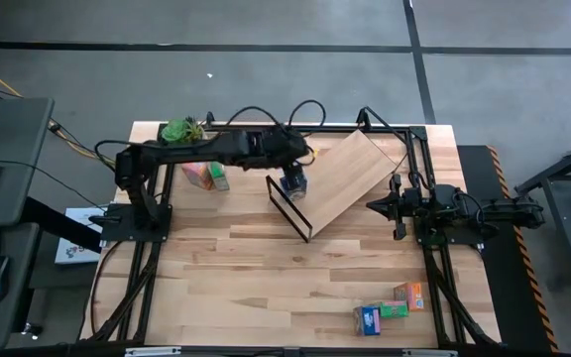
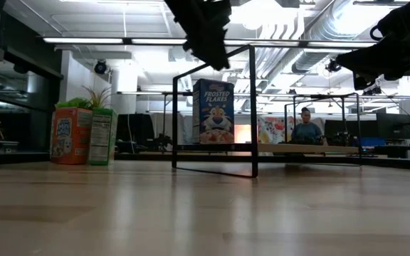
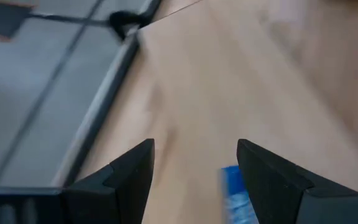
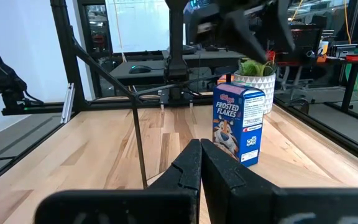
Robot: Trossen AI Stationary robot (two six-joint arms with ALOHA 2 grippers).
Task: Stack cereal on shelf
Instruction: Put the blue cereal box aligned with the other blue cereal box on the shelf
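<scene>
Only One Box Shelved So Far

From above, the left gripper (image 1: 293, 171) hangs over a blue cereal box (image 1: 294, 183) standing on the shelf (image 1: 340, 178) near the bench's far edge. Two more boxes (image 1: 206, 176) wait by the far-left corner beside the plant (image 1: 178, 130), and a cluster (image 1: 390, 307) lies toward the near-right corner. The right gripper (image 1: 397, 206) idles by the right edge.

At table height, the blue box stands upright inside the black frame, with nothing touching it.

Through the left wrist camera, the fingers (image 3: 132, 171) are spread wide around nothing, the blue box top just below.

Through the right wrist camera, its fingers (image 4: 188, 165) are pressed together, empty.

By my reckoning one box is placed; the rest remain.
</scene>
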